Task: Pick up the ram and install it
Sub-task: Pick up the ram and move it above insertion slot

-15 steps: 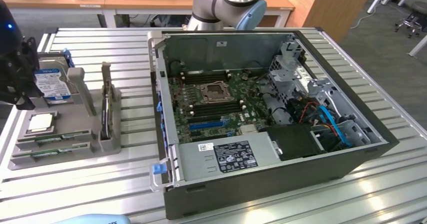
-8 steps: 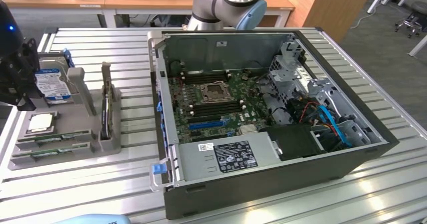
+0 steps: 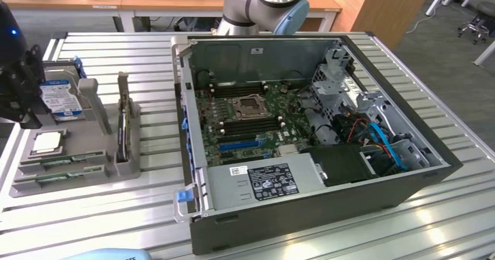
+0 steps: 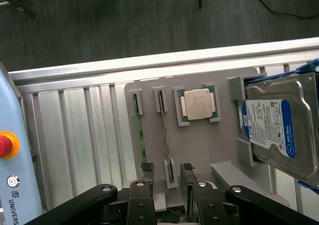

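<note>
Black two-fingered gripper (image 4: 165, 168): fingers spread apart, nothing held between them; it hangs over one end of the flat grey parts tray (image 3: 124, 167); the tray sits to the exterior view's left of the open dark computer case (image 3: 309, 213), both on a ribbed aluminium table (image 3: 433, 225). The ram (image 4: 163, 118), a long thin green circuit-board stick, stands on edge in a tray slot; a second green stick (image 4: 135, 120) stands just beside it on the near side; farther back lie the square silver processor chip (image 4: 199, 104), then the blue-labelled silver hard drive (image 4: 274, 130).
</note>
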### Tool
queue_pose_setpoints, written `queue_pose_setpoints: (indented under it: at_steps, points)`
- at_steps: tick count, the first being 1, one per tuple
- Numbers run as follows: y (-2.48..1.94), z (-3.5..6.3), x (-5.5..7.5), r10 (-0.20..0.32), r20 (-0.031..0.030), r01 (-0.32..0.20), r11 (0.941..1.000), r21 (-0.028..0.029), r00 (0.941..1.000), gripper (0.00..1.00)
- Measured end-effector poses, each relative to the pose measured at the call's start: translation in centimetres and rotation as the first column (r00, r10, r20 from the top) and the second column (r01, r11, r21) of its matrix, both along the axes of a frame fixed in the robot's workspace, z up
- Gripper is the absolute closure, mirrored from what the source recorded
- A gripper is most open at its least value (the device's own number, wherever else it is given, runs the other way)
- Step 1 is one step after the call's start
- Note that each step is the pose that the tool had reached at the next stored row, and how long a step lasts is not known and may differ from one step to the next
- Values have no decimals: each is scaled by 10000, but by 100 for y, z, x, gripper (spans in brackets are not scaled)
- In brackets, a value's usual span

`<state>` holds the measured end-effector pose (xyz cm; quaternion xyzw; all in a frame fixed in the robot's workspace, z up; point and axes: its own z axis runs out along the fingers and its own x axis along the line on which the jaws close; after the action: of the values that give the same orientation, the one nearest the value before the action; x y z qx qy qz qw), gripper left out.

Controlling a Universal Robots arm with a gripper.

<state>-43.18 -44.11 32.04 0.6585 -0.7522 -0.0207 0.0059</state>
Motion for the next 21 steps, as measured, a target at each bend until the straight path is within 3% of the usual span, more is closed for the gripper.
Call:
queue_pose_setpoints:
  at_steps: [8,21]
  points:
    - [1,-9,1,209,4,-209,9998,0,9998,65]
    - [0,-164,0,208,33,-208,9998,-2,9998,65]
